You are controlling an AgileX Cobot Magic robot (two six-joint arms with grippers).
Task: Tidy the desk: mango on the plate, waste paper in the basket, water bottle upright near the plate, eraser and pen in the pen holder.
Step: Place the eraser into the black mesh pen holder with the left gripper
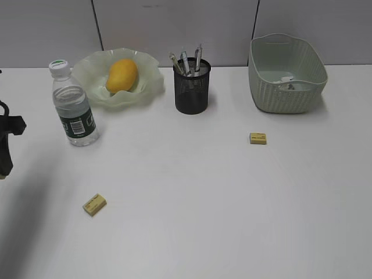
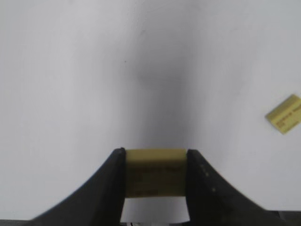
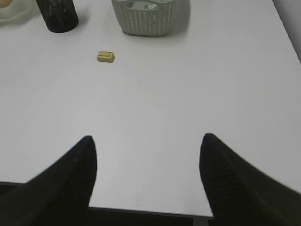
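Right, largest first. We have the desk (image 1: 232, 221) mostly sorted: basket (image 1: 288, 75) upper right of the exterior view with the paper (image 1: 289, 85) in it, plate (image 1: 96, 75) upper left holding the mango (image 1: 122, 75), bottle (image 1: 72, 104) upright just beside the plate, holder (image 1: 192, 86) top centre with pens (image 1: 185, 61) standing in it.

What's left, we judge, is erasers. We see three.

Left gripper (image 2: 156, 175) is clamped on one eraser (image 2: 156, 173), its long axis running jaw to jaw, pinched on the short ends. In the exterior view only a sliver of that arm shows at the left edge, so the holder lies up and to the right of it, well apart, past the bottle.

Second eraser (image 1: 94, 204) lies loose lower left of the exterior view, tilted; it shows at the right edge of the left wrist view, near the left gripper.

Third eraser (image 1: 258, 138) sits right of centre, below the basket. Right gripper (image 3: 148, 174) is wide and empty, with that eraser well ahead at upper left in its view, long axis roughly across the frame. We'd call the right arm nearer to it.
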